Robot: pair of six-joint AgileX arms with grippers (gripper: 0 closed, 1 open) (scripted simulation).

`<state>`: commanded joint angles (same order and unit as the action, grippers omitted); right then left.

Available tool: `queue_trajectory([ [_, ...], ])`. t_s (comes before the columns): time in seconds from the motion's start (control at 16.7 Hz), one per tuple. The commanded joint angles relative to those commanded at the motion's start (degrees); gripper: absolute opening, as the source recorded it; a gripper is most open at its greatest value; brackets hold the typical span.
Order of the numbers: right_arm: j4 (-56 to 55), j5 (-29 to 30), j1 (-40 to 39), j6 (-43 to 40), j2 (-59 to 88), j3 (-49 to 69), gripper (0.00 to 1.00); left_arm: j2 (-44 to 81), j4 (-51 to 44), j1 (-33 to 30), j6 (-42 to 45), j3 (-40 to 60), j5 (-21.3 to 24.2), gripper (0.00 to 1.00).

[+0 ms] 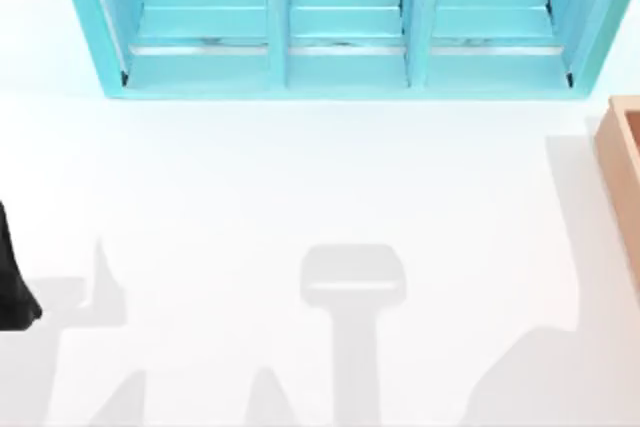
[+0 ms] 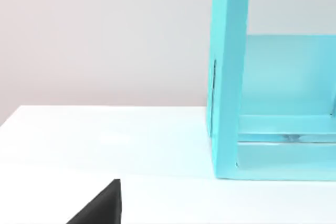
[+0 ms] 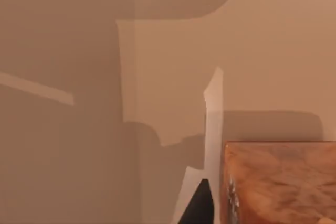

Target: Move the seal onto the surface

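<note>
White surface (image 1: 300,177) spans below the turquoise shelf (image 1: 340,27); end effector states can't be told.

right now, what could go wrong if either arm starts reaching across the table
1. The right end effector sits over the inside of the tan wooden box; a sideways swing might clip its corner.
2. The left arm is at the left edge of the flat white tabletop; a reach toward the turquoise three-compartment shelf unit could strike its upright dividers.
</note>
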<state>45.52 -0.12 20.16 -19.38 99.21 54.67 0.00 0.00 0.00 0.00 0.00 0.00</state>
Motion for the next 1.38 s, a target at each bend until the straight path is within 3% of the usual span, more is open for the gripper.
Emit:
queue_trajectory([
  [0.24,0.0,0.0,0.0,0.0,0.0,0.0,0.02,0.0,0.0,0.0,0.0,0.0,0.0,1.0],
  [0.3,0.0,0.0,0.0,0.0,0.0,0.0,0.0,0.0,0.0,0.0,0.0,0.0,0.0,1.0],
  [0.96,0.8,-0.8,-1.3,0.1,-1.8,2.1,0.0,0.0,0.0,0.0,0.0,0.0,0.0,1.0],
  [1.38,15.9,-4.2,-17.4,12.5,-9.5,20.6,0.0,0.0,0.0,0.0,0.0,0.0,0.0,1.0],
])
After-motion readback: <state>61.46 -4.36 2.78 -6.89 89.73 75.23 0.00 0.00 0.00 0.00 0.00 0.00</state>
